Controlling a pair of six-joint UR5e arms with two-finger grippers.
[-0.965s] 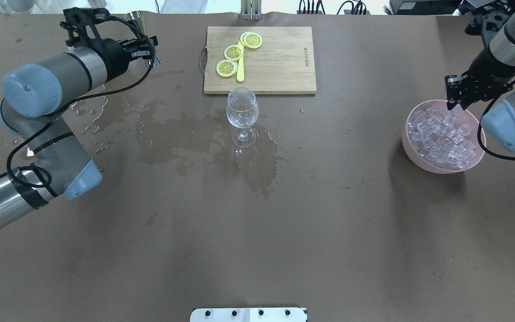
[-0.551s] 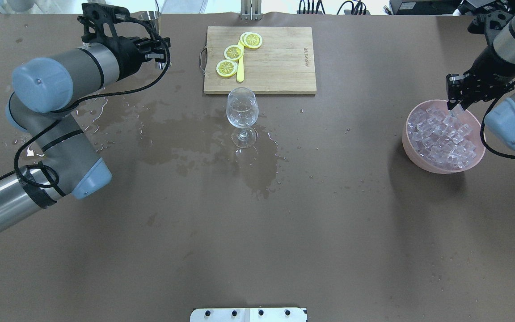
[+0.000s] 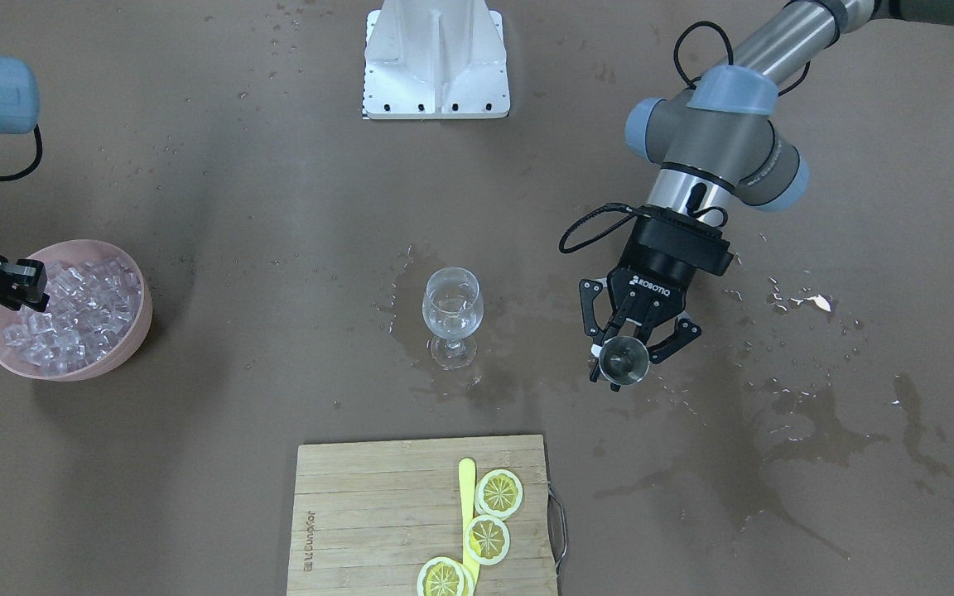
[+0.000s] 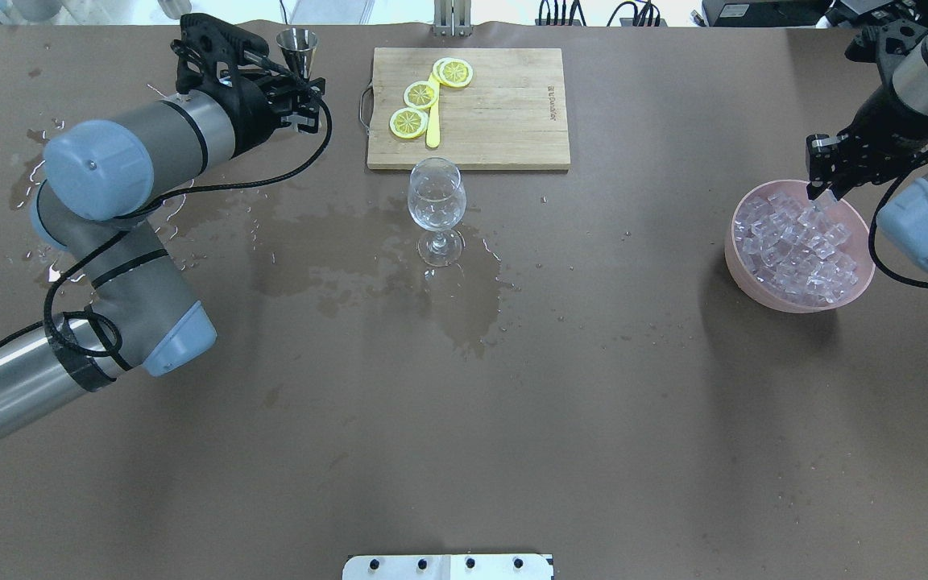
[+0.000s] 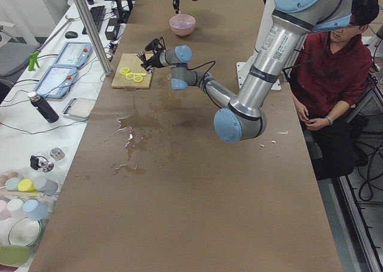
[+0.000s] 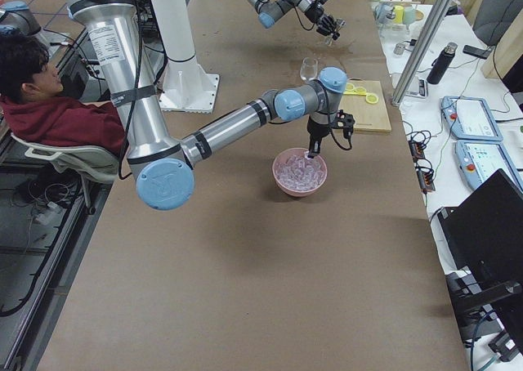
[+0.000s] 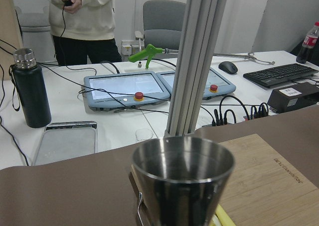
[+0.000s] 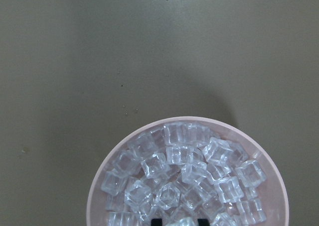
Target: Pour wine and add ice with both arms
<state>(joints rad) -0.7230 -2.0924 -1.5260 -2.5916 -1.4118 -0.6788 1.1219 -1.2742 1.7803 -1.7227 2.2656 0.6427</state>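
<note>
One jigger (image 3: 624, 362) in left fingers (image 3: 607, 331); right fingers (image 4: 812, 169) grip ice (image 4: 798, 250).

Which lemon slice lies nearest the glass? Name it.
The slice closest to the board's glass-side edge; the other two lie farther from the glass.

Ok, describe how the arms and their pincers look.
The left arm and right arm are grey tubes with light-blue joint caps and looping black cables. The left pincer and right pincer are black and two-fingered; the left bears white ROBOTIQ lettering.
</note>
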